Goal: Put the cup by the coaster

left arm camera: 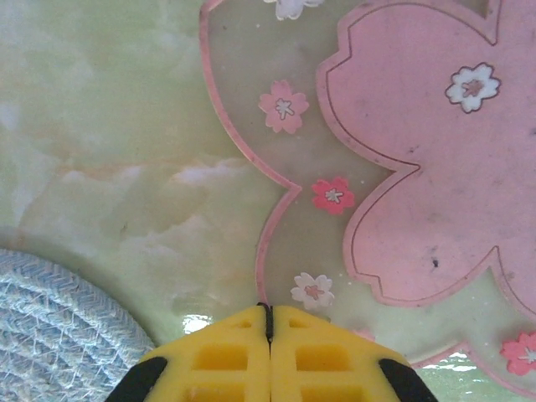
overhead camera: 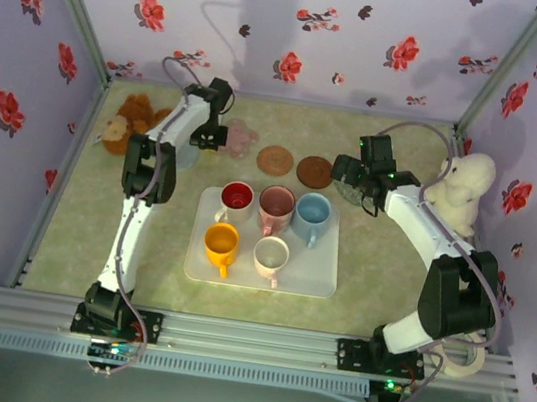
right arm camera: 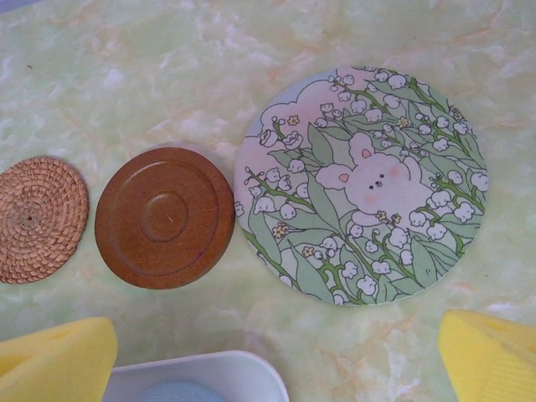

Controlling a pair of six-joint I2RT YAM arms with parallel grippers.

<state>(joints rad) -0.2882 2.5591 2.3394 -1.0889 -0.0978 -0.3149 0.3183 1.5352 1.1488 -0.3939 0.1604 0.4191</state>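
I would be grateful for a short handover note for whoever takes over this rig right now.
Left hand: shut on the edge of the pink flower coaster.
Right hand: open, empty, above the bunny coaster; wooden coaster and woven coaster lie beside it.
Red cup, pink cup, blue cup, yellow cup, white cup: all on the white tray. The blue cup is nearest the right hand.
Done: nothing, no cup is off the tray.
Left: grasp a cup and set it by a coaster.
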